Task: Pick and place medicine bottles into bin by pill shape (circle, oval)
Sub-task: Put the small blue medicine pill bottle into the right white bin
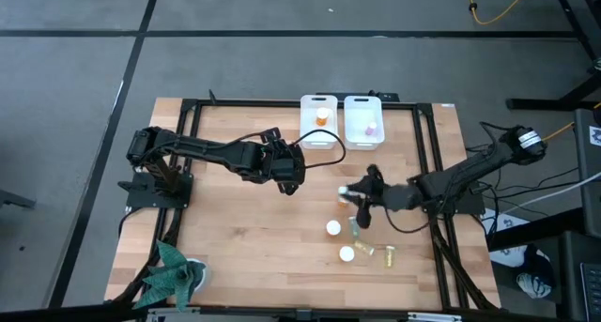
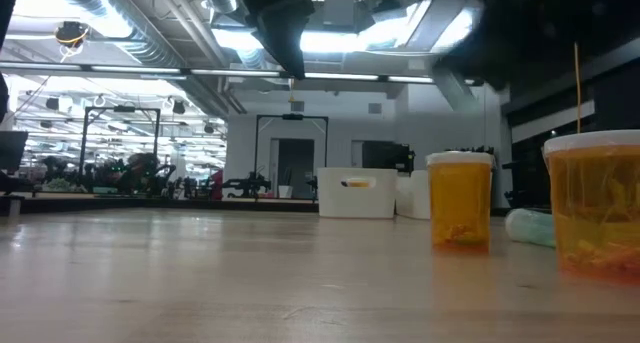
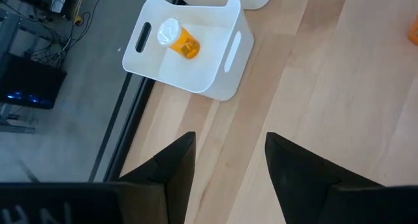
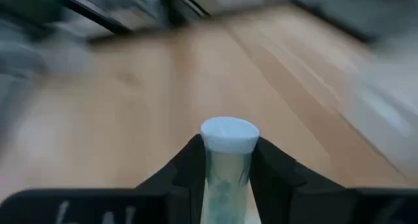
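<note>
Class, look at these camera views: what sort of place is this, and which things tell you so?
Probably a robotics lab or workshop: exposed ceiling ducts and strip lights overhead, a cable trailing over grey floor, and a framed wooden table carrying two arms.

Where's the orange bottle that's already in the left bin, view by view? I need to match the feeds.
High view: orange bottle in the left white bin, at the table's far edge.
Low view: an orange patch through the handle hole in the bin's side wall, mid-picture.
Left wrist view: standing upright in the bin, beyond the open left end effector.
Right wrist view: not in it.
Shared landmark: the left white bin.
</note>
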Controlling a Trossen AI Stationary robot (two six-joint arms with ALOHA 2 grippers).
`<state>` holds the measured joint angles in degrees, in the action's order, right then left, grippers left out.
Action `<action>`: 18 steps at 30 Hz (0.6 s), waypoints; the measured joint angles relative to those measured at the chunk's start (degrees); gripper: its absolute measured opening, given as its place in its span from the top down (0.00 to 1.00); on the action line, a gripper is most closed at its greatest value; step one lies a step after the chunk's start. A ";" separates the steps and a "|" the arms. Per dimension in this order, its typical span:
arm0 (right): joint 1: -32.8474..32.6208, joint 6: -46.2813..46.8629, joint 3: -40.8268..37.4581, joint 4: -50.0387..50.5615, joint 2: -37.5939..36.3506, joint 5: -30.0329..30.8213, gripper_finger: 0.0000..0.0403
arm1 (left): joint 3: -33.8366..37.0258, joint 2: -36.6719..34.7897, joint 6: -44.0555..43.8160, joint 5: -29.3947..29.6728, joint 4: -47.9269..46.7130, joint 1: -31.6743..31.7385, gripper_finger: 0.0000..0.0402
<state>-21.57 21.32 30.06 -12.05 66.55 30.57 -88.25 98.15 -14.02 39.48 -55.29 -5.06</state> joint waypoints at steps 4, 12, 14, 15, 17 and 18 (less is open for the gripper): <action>2.93 -12.41 -5.39 -23.16 0.42 -12.51 0.75 | -0.02 0.00 0.01 0.00 -0.11 0.00 0.56; 7.31 -10.82 -11.46 -31.12 0.45 -15.50 0.75 | -0.02 0.00 0.02 0.00 -0.24 -0.10 0.56; 7.71 -9.84 -11.86 -31.39 0.45 -15.52 0.75 | -0.02 0.00 0.02 0.00 -0.26 -0.37 0.56; 7.74 -9.86 -11.86 -31.65 0.45 -15.52 0.75 | -0.02 0.00 0.02 -0.01 -0.24 -0.56 0.56; 7.72 -10.33 -11.86 -32.28 0.45 -15.62 0.75 | -0.02 0.00 0.00 -0.96 -0.04 -1.26 0.56; 7.71 -10.92 -11.86 -32.50 0.45 -15.67 0.75 | -0.02 0.00 0.00 -2.09 0.36 -1.73 0.56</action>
<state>-13.86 10.40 18.20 -44.55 67.00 14.90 -88.27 98.15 -14.02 37.39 -54.93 -6.79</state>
